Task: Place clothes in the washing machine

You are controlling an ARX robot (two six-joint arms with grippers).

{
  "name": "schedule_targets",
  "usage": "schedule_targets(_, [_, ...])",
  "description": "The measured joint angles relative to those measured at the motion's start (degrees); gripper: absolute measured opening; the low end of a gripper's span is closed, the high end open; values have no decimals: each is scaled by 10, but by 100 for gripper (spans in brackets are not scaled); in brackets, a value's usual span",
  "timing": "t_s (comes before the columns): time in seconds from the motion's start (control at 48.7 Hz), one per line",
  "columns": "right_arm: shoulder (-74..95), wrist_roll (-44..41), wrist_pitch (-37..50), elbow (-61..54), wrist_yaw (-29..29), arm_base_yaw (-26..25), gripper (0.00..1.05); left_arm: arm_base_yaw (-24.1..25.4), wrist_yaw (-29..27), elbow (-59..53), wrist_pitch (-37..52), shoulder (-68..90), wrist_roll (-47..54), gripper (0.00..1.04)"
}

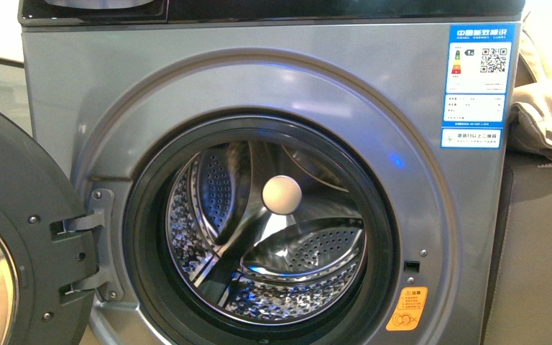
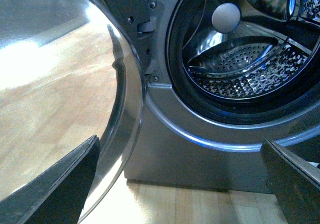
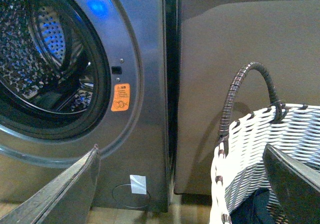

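Now: washing machine (image 1: 259, 79) door (image 1: 21, 215) at 9 o'clock, drum (image 1: 302, 248) exposed for loading; clothes (image 3: 252, 209) in basket (image 3: 250, 149); left gripper (image 2: 180, 144), right gripper (image 3: 180, 151) spread, empty.

You are working in a home laundry corner. Evidence: a front-loading washing machine (image 1: 259, 86) ahead of the left gripper (image 2: 180, 139), a white woven basket (image 3: 250, 149) just beside the right gripper (image 3: 180, 149), and a wood-plank floor (image 2: 200, 204) beneath.

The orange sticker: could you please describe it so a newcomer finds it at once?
Find the silver-grey washing machine with its open round porthole. On the front panel, lower right of that porthole, sits the orange sticker; the labels at the top right are blue instead.
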State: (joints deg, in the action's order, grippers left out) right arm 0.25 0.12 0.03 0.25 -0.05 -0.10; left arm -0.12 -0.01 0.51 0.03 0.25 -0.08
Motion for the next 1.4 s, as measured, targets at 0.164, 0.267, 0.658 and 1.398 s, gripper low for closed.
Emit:
schedule_targets(0.164, [0, 0, 0, 0, 0, 0, 97, 0, 0, 0, 0, 0, 0, 98])
schedule_targets(0.267, [0, 0, 0, 0, 0, 0, 97, 0, 0, 0, 0, 0, 0, 98])
schedule_targets(0.658, [274, 128, 406, 3, -303, -269, 97, 0, 0, 0, 0, 0, 0, 98])
schedule_targets(1.398, [935, 32, 489, 243, -309, -442, 97, 0, 0, 0, 0, 0, 0, 98])
